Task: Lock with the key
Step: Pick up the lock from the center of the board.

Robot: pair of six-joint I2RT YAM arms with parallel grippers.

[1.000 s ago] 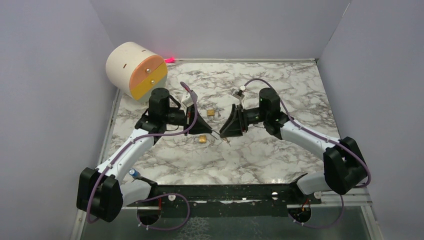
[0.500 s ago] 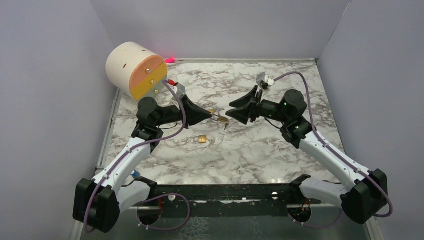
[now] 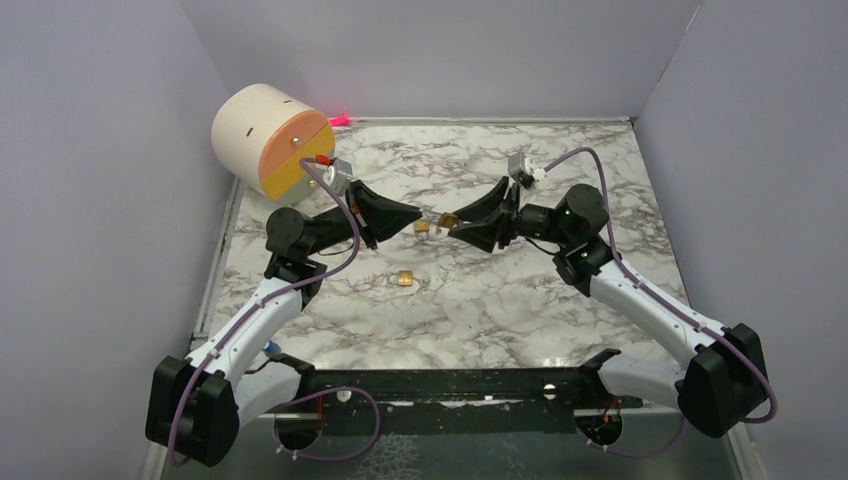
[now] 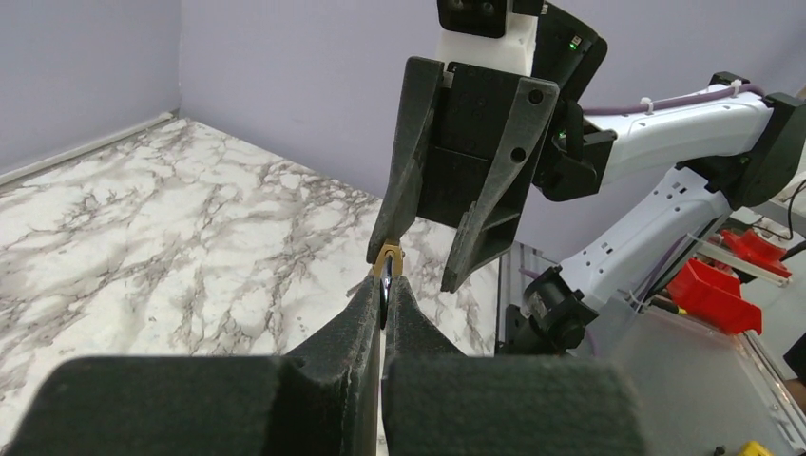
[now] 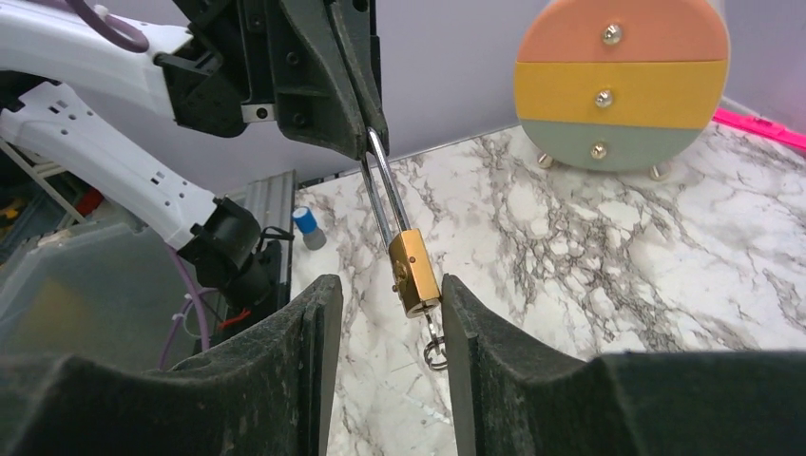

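A brass padlock with a long steel shackle hangs in the air over the table middle; it also shows in the top view. My left gripper is shut on the top of the shackle. A small key with a ring sticks out of the bottom of the lock body. My right gripper is open, with one jaw on each side of the lock body and key. Its right finger is very close to the body.
Two more small brass padlocks lie on the marble table, one under the grippers and one nearer the bases. A round drawer toy stands at the back left, with a pink object beside it. Grey walls enclose the table.
Both arms rose from the table middle and moved farther back. My left gripper carried the padlock up; my right gripper closed in until its open jaws straddle the lock body.
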